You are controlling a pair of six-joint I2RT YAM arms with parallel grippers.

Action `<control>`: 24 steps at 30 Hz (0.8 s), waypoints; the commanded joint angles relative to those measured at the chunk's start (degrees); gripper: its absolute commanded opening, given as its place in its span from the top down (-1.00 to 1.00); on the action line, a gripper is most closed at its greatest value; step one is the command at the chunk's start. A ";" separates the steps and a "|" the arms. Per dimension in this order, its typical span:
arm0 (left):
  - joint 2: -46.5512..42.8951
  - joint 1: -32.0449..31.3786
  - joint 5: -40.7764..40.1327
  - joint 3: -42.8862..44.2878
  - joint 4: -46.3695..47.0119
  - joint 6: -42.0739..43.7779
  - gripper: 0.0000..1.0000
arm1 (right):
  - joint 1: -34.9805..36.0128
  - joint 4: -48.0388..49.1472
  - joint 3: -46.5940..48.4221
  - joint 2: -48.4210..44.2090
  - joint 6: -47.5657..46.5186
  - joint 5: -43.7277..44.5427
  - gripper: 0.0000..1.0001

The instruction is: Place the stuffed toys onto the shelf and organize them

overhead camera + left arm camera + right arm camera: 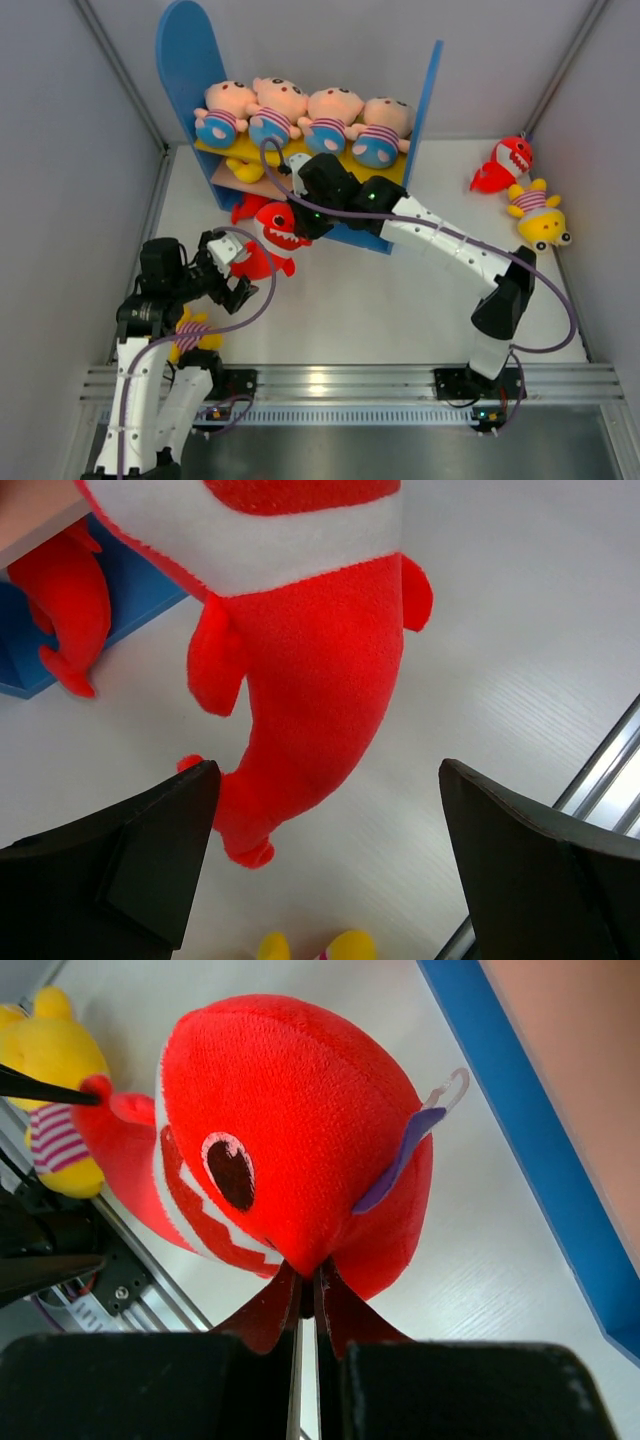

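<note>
The shelf (182, 60) stands at the back with blue side panels. Several baby dolls (300, 112) lie in a row on its yellow upper board. A yellow toy (243, 168) sits on the middle level and a red shark (243, 208) on the bottom level. My right gripper (305, 222) is shut on the head fabric of a red shark (277, 232), holding it in front of the shelf; the pinch shows in the right wrist view (305, 1290). My left gripper (228, 272) is open, its jaws on either side of that shark's tail (250, 830), not closed on it.
A yellow striped toy (190, 335) lies under my left arm and shows in the left wrist view (350, 947). Another red shark (505, 165) and a yellow toy (540, 215) lie at the far right. A metal rail (330, 382) runs along the near edge.
</note>
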 commanded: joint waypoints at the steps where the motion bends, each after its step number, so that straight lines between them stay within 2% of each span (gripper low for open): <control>1: 2.93 -0.19 0.63 0.51 0.80 6.06 -0.94 | 1.25 4.18 5.67 1.25 1.63 -1.44 1.00; 5: 5.49 -0.19 0.81 0.60 0.72 10.27 -0.88 | 1.16 4.35 7.08 2.92 2.06 -2.50 1.00; 7: 6.72 -0.19 1.07 0.25 0.80 11.34 -0.56 | 1.16 4.79 6.99 3.36 2.85 -3.37 1.00; 9: 7.77 -0.28 1.86 -0.46 0.80 12.30 -0.37 | 1.08 5.67 6.91 3.89 3.64 -4.34 1.00; 12: 10.50 -0.28 3.62 -1.07 0.80 12.92 0.09 | 0.55 6.99 6.03 4.42 4.70 -5.04 1.00; 13: 12.07 -0.28 3.97 -0.99 0.72 12.84 0.41 | 0.03 6.90 5.77 4.51 4.88 -5.31 1.00; 14: 12.78 -0.28 4.58 -0.90 0.80 12.57 0.65 | -0.24 6.99 5.50 4.51 5.31 -5.48 1.00; 16: 15.07 -0.28 5.11 -0.55 0.89 12.22 1.00 | -1.03 7.86 3.41 4.07 5.32 -5.57 1.00; 18: 16.65 -0.28 6.16 -0.63 1.42 11.61 1.00 | -1.21 9.27 1.55 2.58 4.88 -5.31 1.00; 19: 17.09 -0.28 6.43 -0.89 1.85 11.43 1.00 | -1.21 9.28 0.41 2.14 4.62 -4.88 0.95; 20: 17.44 -0.28 6.35 -1.25 2.82 10.30 1.00 | -1.12 8.67 0.14 1.26 4.18 -2.43 0.50; 22: 18.94 -0.28 4.51 -2.47 7.20 7.84 1.00 | -1.03 4.72 0.14 0.12 3.57 0.39 0.13; 23: 19.55 -0.28 3.46 -2.83 8.79 4.78 1.00 | -1.03 3.75 -0.30 -0.67 3.30 5.28 -0.12; 24: 20.34 -0.28 1.88 -3.01 10.37 2.83 1.00 | -1.03 2.87 -1.00 -1.64 3.30 6.98 -0.21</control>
